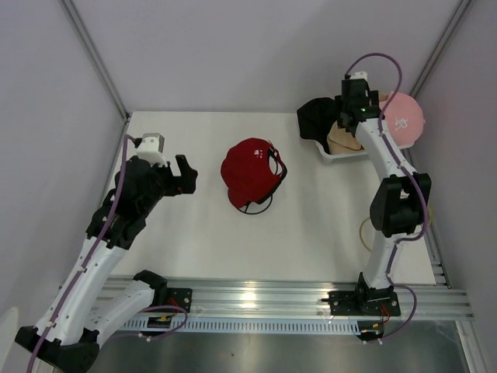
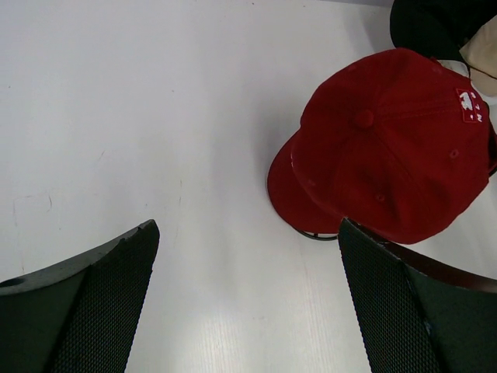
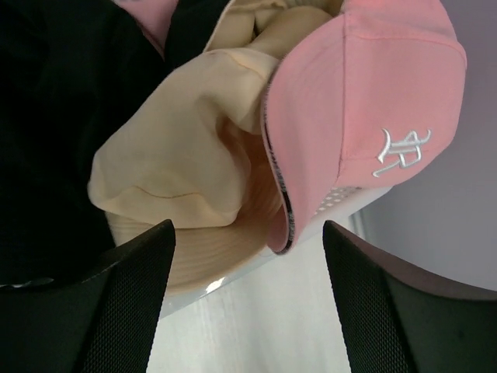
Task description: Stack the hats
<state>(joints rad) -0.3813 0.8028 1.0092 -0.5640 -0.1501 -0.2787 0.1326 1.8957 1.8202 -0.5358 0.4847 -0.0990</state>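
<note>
A red baseball cap (image 1: 250, 172) (image 2: 388, 140) lies alone mid-table. My left gripper (image 1: 185, 175) (image 2: 248, 227) hovers to its left, open and holding nothing; the cap sits just beyond its right finger. At the back right, a pink cap (image 1: 404, 120) (image 3: 365, 101), a tan bucket hat (image 1: 342, 138) (image 3: 186, 148) and a black hat (image 1: 317, 120) (image 3: 46, 116) are piled in a white basket (image 1: 338, 155) (image 3: 210, 289). My right gripper (image 1: 353, 115) (image 3: 248, 229) is over this pile, open. The pink cap's brim edge and the tan brim show between its fingers, ungripped.
The pink cap leans over the basket's right side, near the right wall. The black hat (image 2: 435, 23) hangs over the basket's left edge. A pale cable loop (image 1: 363, 233) lies on the table beside the right arm. Grey walls close in the table at the back and sides.
</note>
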